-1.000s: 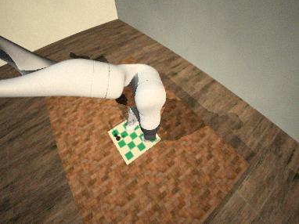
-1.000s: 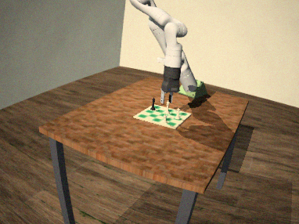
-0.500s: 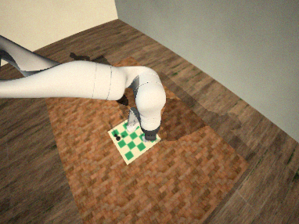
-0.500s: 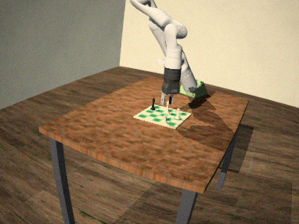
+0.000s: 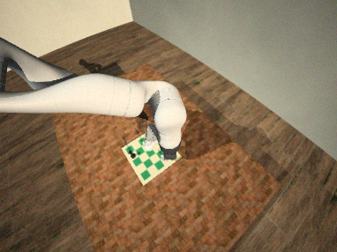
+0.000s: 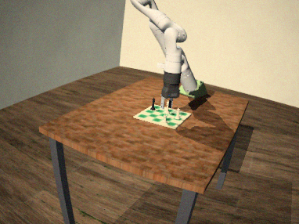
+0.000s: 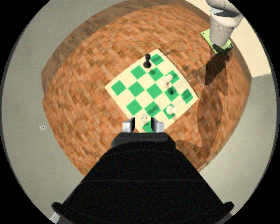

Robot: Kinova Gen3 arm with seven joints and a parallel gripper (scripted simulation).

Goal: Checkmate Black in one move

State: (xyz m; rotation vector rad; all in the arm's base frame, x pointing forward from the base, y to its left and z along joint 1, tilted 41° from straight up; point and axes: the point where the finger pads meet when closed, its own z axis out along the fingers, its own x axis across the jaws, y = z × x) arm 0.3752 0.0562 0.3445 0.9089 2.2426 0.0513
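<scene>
A small green and cream chessboard (image 5: 151,159) lies on the wooden table; it also shows in the exterior view (image 6: 162,116) and in the wrist view (image 7: 151,91). A black piece (image 6: 153,102) stands at the board's far left corner and shows in the wrist view (image 7: 148,60). Only one black piece appears in the top view. White pieces (image 7: 170,80) stand along the right side, one near the front (image 6: 178,113). My gripper (image 7: 143,122) is open, pointing down over the board's side away from the arm's base, with a white piece (image 7: 145,120) below its fingers. It also shows in the exterior view (image 6: 167,102).
The arm's green base plate (image 6: 196,89) sits on the table behind the board. The arm's own links (image 5: 168,119) hide part of the board in the top view. The table's edges lie well away from the board on all sides.
</scene>
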